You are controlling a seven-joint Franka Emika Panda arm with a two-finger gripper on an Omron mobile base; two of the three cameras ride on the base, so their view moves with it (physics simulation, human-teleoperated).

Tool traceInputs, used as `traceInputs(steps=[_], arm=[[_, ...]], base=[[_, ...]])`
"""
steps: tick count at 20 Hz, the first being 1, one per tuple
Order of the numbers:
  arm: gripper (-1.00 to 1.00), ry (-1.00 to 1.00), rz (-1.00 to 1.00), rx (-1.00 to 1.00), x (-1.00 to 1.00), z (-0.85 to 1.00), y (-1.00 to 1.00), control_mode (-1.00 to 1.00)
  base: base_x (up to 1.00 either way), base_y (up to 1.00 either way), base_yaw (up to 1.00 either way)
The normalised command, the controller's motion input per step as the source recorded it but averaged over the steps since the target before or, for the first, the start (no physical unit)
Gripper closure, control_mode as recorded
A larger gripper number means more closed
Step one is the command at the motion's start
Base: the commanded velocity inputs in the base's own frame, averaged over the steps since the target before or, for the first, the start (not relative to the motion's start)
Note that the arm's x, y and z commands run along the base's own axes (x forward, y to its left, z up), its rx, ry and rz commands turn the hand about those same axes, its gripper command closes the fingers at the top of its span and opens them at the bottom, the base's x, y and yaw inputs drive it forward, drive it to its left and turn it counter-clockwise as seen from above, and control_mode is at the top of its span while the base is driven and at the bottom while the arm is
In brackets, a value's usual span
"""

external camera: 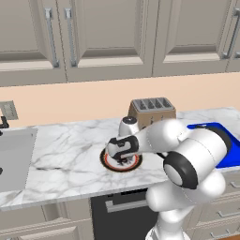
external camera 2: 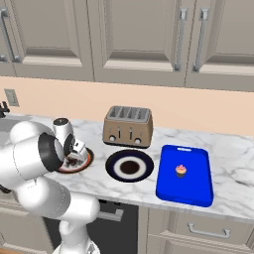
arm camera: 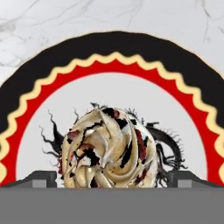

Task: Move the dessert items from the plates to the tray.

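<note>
A lumpy pastry (arm camera: pixel 109 148) with cream and dark brown swirls sits in the white centre of the red-and-black-rimmed plate (arm camera: pixel 114 65). My gripper (arm camera: pixel 112 179) is low over it and open. A dark fingertip (arm camera: pixel 41 178) stands on each side of the pastry, a little apart from it. The hand hangs over that plate (external camera: pixel 110 164) in the left base view, and the gripper (external camera 2: pixel 74 158) is at the same plate (external camera 2: pixel 85 163) in the right base view. The pink-frosted cupcake (external camera 2: pixel 181 171) stands on the blue tray (external camera 2: pixel 196 191). The navy plate (external camera 2: pixel 130 166) holds nothing.
A beige four-slot toaster (external camera 2: pixel 128 127) stands behind the plates against the wall. A sink (external camera: pixel 14 157) lies at the far left of the marble counter. My own arm covers part of the blue tray (external camera: pixel 233 152) in the left base view.
</note>
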Motion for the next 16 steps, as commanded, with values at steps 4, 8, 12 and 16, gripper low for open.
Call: traceInputs(steps=[4, 8, 12, 16], arm=[[-1.00, 0.00, 0.00, 0.00, 0.09, 0.00, 0.00, -1.00], [1.00, 0.00, 0.00, 0.00, 0.02, -0.04, 0.00, -1.00], [1.00, 0.00, 0.00, 0.00, 0.00, 0.00, 0.00, -1.00], [1.00, 0.01, 0.00, 0.00, 0.02, 0.00, 0.00, -1.00]], base=[[0.00, 0.00, 0.00], [0.00, 0.00, 0.00], [0.00, 0.00, 0.00], [0.00, 0.00, 0.00]])
